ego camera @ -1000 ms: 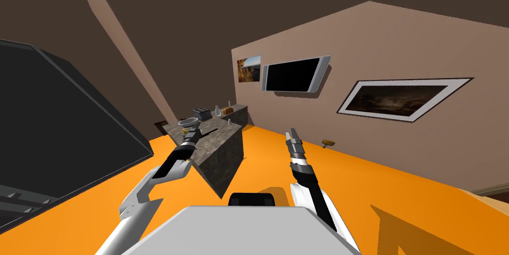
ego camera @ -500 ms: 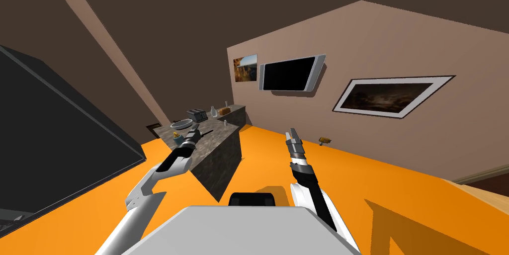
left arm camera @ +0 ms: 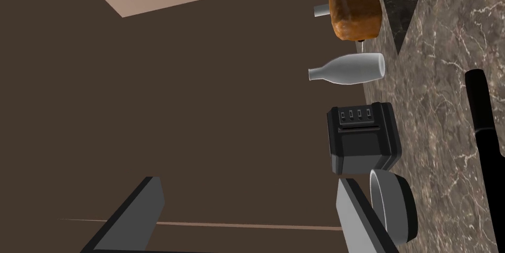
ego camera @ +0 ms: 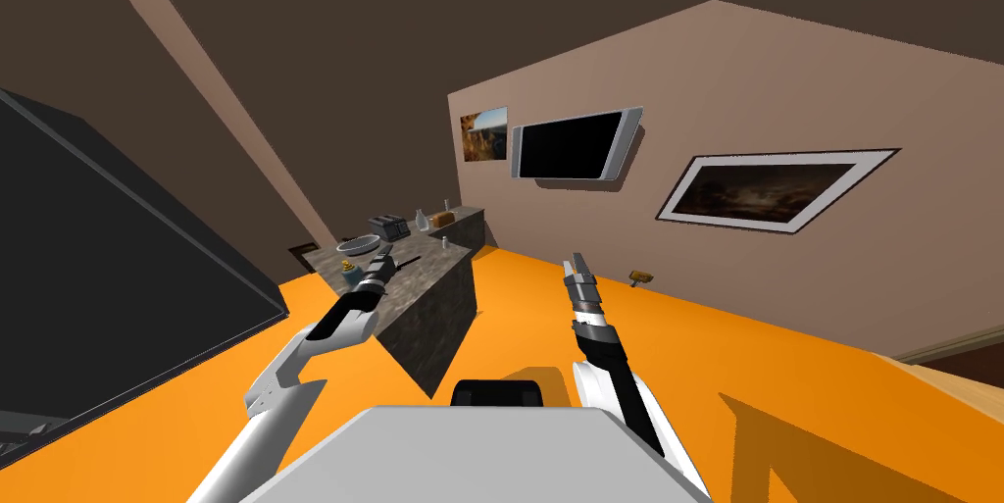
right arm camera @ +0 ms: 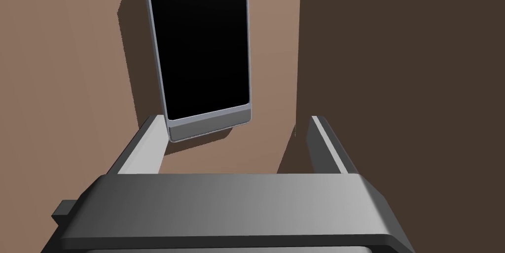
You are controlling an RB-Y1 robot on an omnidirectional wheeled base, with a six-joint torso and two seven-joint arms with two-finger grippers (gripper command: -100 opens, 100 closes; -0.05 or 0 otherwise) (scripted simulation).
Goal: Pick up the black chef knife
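Left gripper (left arm camera: 251, 215) over near end of marble-topped table (left arm camera: 439, 57), fingers apart, nothing between them. Black chef knife (left arm camera: 486, 131) lies flat on table, off to side of gripper, on near side of grey bowl (left arm camera: 394, 205). One finger just beside bowl rim. Black toaster (left arm camera: 362, 139) and white bottle (left arm camera: 347, 69) further along table.

Step, as I judge: approach. Shift hand sideways until knife lies between fingers, turn wrist across it, go down, only then close. Risk: knocking bowl.

Right gripper (right arm camera: 236, 141) raised over orange floor (ego camera: 784, 360), fingers apart, idle.

No readable text or labels anywhere
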